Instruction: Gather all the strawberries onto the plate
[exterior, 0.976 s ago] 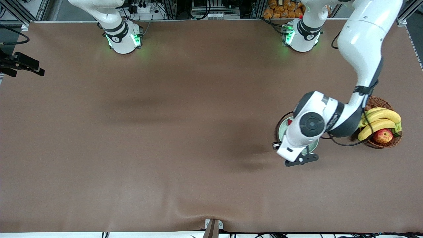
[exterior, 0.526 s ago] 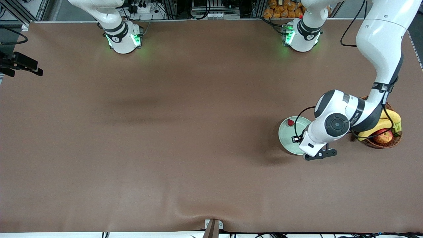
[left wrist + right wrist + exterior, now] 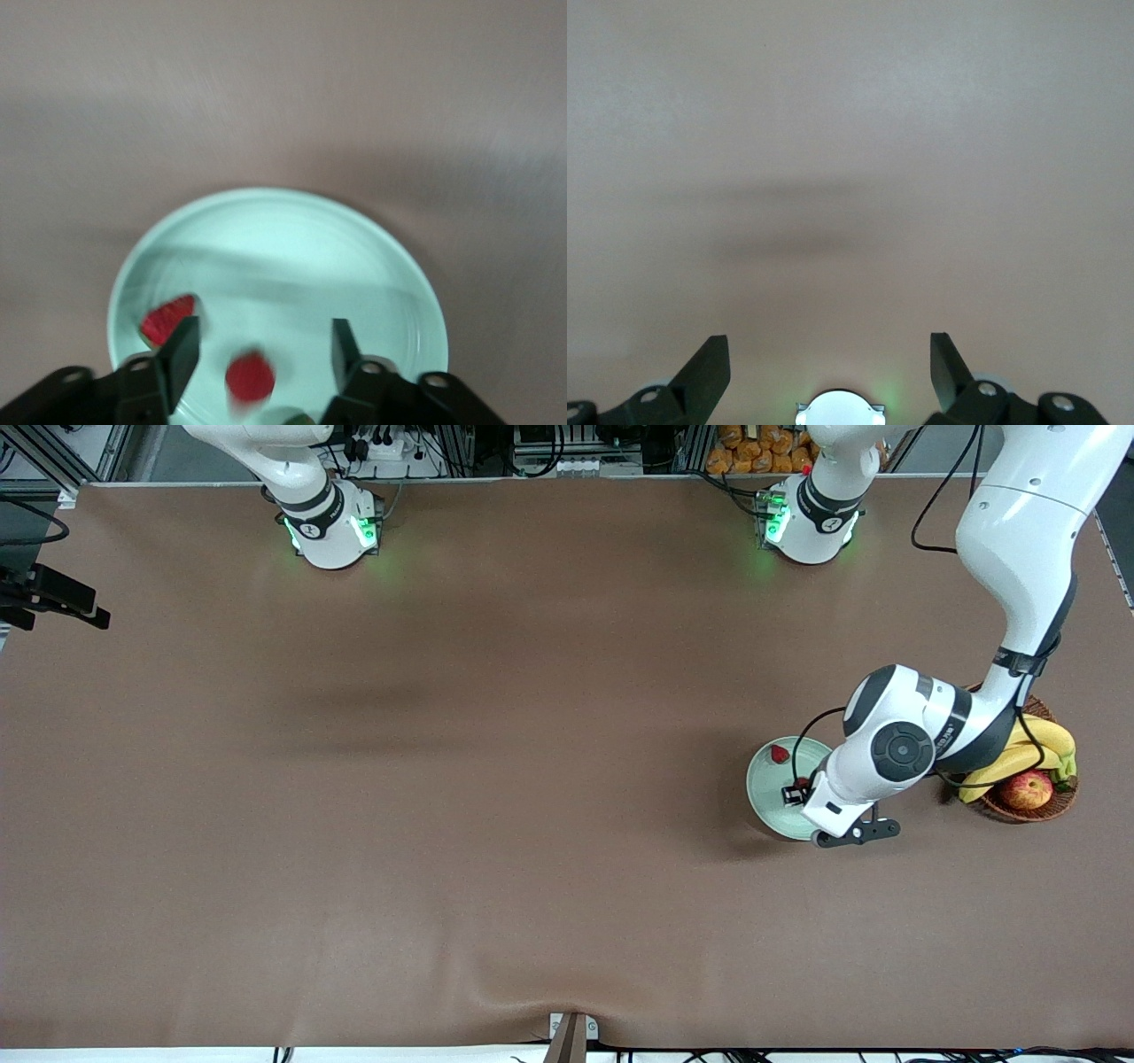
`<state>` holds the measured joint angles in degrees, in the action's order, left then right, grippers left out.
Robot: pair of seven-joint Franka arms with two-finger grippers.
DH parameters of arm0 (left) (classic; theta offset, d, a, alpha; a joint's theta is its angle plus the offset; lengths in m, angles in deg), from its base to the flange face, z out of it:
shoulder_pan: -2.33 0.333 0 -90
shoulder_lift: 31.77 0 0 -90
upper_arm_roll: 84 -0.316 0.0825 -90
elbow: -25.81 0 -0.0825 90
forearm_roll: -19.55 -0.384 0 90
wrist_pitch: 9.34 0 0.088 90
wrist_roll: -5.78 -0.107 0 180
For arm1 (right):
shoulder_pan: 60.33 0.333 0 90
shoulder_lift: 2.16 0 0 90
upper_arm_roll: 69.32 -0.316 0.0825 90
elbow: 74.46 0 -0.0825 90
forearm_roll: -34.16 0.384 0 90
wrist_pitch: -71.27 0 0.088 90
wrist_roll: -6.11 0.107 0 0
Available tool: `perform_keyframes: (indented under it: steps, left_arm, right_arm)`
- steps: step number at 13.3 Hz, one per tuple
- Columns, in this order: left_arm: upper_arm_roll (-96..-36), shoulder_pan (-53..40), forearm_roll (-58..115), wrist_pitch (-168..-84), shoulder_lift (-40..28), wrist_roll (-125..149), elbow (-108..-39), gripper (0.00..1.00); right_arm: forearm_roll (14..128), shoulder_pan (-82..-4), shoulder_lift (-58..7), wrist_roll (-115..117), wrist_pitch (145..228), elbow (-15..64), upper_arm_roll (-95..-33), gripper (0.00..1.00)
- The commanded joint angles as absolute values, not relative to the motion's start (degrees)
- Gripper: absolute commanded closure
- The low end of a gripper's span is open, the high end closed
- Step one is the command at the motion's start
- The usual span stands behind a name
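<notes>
A wide brown surface [image 3: 496,779] carries a pale mint-green plate [image 3: 760,797] toward the left arm's end, with a brown wicker basket [image 3: 1054,804] just beside it holding bananas [image 3: 1032,744] and a red-yellow apple [image 3: 1026,789].

The left gripper [image 3: 261,350] hangs over the plate. Its two dark fingers [image 3: 182,354] are spread apart and clasp nothing. In the left wrist view, one strawberry [image 3: 249,376] appears in the gap between the fingers, blurred, clear of both of them and seen against the plate's pale floor; whether it is resting on the plate or in the air above it cannot be told. A second strawberry [image 3: 168,319] lies in the plate just beside one finger, partly hidden by that finger's tip. At the edge of the same view, below the gap between the fingers, a dark greenish shape shows; what it is cannot be told.

From the high front view, the left arm's wrist covers part of the plate, and one strawberry [image 3: 779,754] is plainly visible inside the plate near its rim, on the side nearer the robots' bases.

The right gripper [image 3: 830,367] waits over bare surface, its fingers [image 3: 709,367] wide apart and empty, with only a soft shadow on the brown cloth ahead of them.
</notes>
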<state>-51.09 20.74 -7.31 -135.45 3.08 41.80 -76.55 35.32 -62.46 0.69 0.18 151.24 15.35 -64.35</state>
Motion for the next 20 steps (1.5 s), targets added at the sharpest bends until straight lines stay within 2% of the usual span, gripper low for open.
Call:
perform_keyframes:
  steps: [1, 5, 8, 11, 16, 17, 18, 20]
  left_arm:
    - [-50.2, 21.8, -8.0, -134.8, -1.5, 40.1, -75.1, 0.0]
    - [-48.9, 21.8, -6.5, -131.5, -10.0, 40.1, -73.6, 0.0]
    - [-48.1, 21.8, 0.8, -117.6, -13.3, 39.4, -65.6, 0.0]
    - [-48.1, 22.2, 3.6, -106.2, -13.5, 34.1, -57.1, 0.0]
    - [-48.2, 24.9, 10.5, -103.3, -19.0, 23.7, -56.6, 0.0]
    - [-49.5, 24.5, 13.3, -103.1, -19.7, 20.3, -56.6, 0.0]
    - [-54.2, 21.9, 15.0, -102.2, -23.0, 16.7, -56.8, 0.0]
    - [-69.2, 9.7, 15.6, -98.8, -25.3, 13.5, -57.0, 0.0]
  right_arm:
    - [33.3, -62.2, 0.4, -0.4, 150.6, 14.4, -64.6, 0.0]
    - [33.5, -62.3, 0.3, -0.2, 150.7, 14.4, -64.6, 0.0]
    - [34.0, -62.8, 0.3, -0.2, 150.8, 14.3, -64.5, 0.0]
    - [34.1, -62.8, 0.3, -0.3, 150.8, 14.3, -64.5, 0.0]
    - [34.2, -62.4, 0.2, -0.3, 150.7, 14.3, -64.5, 0.0]
    - [34.2, -62.4, 0.2, -0.3, 150.7, 14.3, -64.5, 0.0]
    - [34.2, -62.4, 0.2, -0.3, 150.7, 14.3, -64.5, 0.0]
    - [34.2, -62.5, 0.3, -0.3, 150.7, 14.3, -64.5, 0.0]
